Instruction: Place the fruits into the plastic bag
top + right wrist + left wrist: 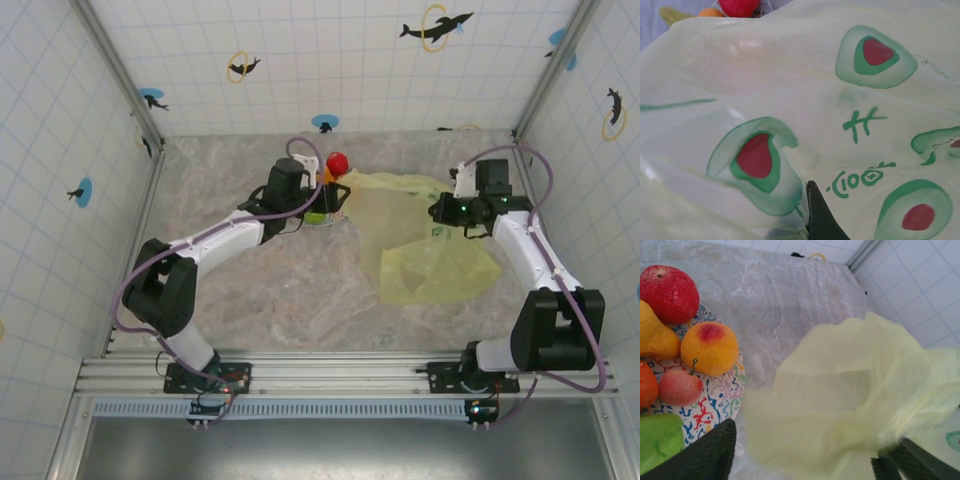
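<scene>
Left wrist view: my left gripper (802,447) stands wide open, one dark finger at each lower corner. A billow of the plastic bag (850,400) hangs in the gap between them, and I can't tell whether the film touches either finger. Just left of the gripper is the patterned plate (715,407) carrying the fruits. The green fruit (659,440) is nearest the left finger. Further out are the small pink one (680,387), an orange-yellow fruit (710,347), the pear (655,337) and the red apple (669,292). Ahead lies bare marble table (790,300).

Right wrist view: my right gripper (814,210) is closed. One dark tip pokes up with bag film gathered tight against it, so it seems to be pinching the bag. Green-and-red printed motifs cover the film ahead of it.

Top external view adds the layout. The bag sprawls on the table between the two grippers, the right one at its right-hand edge and the left one at its far-left corner beside the plate.
</scene>
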Tool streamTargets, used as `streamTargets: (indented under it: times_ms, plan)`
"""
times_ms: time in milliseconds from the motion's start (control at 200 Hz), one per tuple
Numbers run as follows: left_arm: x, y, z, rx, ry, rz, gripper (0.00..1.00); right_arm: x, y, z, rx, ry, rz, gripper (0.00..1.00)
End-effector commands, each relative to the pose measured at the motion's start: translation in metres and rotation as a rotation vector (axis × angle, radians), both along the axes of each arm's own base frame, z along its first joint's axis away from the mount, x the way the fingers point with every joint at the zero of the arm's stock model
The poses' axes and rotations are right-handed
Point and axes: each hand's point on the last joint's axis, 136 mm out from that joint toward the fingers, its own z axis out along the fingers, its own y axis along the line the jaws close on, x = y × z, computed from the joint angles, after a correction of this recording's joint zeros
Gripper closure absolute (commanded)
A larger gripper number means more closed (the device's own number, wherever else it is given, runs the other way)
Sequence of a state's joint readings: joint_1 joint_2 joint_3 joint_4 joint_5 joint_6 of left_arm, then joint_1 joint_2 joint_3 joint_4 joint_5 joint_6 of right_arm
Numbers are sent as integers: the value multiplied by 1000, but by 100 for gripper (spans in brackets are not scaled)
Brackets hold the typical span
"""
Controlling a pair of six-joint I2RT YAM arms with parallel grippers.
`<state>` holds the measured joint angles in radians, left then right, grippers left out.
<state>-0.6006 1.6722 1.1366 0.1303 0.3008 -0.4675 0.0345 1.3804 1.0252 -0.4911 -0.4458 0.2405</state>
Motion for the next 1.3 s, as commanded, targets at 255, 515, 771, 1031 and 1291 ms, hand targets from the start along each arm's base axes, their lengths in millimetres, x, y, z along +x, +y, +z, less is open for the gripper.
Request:
streamTargets:
  times_ms: [255,515,771,1031,1291]
  plan:
    - [-23,24,24,-128,37,-64,17,25,-5,9,273,-50,-282,100]
    - [-2,86,-16,88,85,188,21,27,-7,-2,221,-20,-256,100]
    - [13,97,-60,261,166,243,21,25,-6,-7,189,-21,-216,100]
    - [27,74,-92,275,216,177,9,25,-1,-11,194,-26,-178,100]
    - [42,63,-116,303,252,161,6,23,3,-13,211,-24,-154,100]
